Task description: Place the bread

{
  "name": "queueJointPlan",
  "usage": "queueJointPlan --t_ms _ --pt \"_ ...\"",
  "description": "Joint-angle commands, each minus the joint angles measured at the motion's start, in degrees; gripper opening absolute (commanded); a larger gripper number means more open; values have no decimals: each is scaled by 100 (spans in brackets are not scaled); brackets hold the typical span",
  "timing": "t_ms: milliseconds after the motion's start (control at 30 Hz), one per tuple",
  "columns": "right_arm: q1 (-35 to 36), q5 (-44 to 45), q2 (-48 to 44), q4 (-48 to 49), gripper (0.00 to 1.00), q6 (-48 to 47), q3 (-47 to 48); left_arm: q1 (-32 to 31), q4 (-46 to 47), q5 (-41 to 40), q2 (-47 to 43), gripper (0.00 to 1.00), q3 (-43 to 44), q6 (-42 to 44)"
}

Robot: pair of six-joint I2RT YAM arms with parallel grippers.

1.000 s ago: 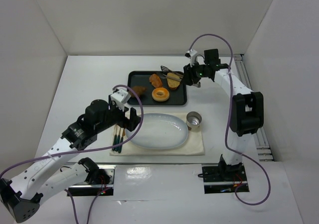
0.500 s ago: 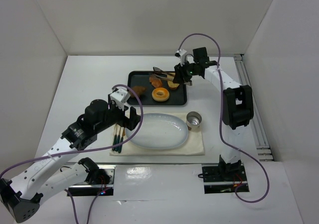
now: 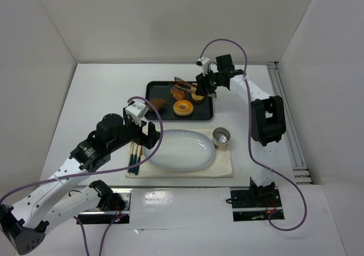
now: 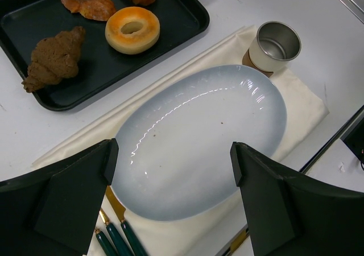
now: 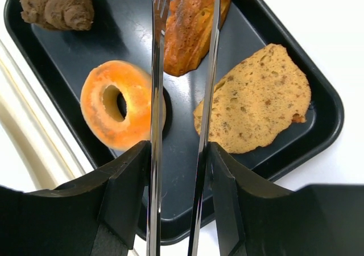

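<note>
Two tools in view. The right tool (image 5: 177,173) is closed onto a pair of metal tongs (image 5: 154,108), both arms being squeezed between its fingers (image 5: 125,199); it is held over the far right part of the black tray (image 5: 122,34). The bread (image 5: 192,31) is lying on that tray, in the far row, with the tan slice (image 5: 256,102) just beside it and the ring donut (image 5: 116,105) nearer the plate. The tong tips are placed on either side of the bread; contact cannot be judged. A dark lumpy piece (image 5: 57,4) is at the tray's left end. The left tool (image 4: 173,193) is spread wide and is hung over the white oval plate (image 4: 199,136) on the cloth (image 4: 301,102) on the desk (image 3: 96,96).
</note>
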Motion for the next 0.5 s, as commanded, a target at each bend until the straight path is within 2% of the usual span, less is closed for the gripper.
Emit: queueJointPlan --t_ms 0,233,467 --pt "46 119 -5 309 53 40 89 -14 223 -42 -103 100 -26 152" --pt "46 286 -5 362 53 93 -34 -14 223 11 -103 100 -26 152" --pt "46 392 -5 -7 54 93 -95 -14 223 11 -155 100 -26 152"
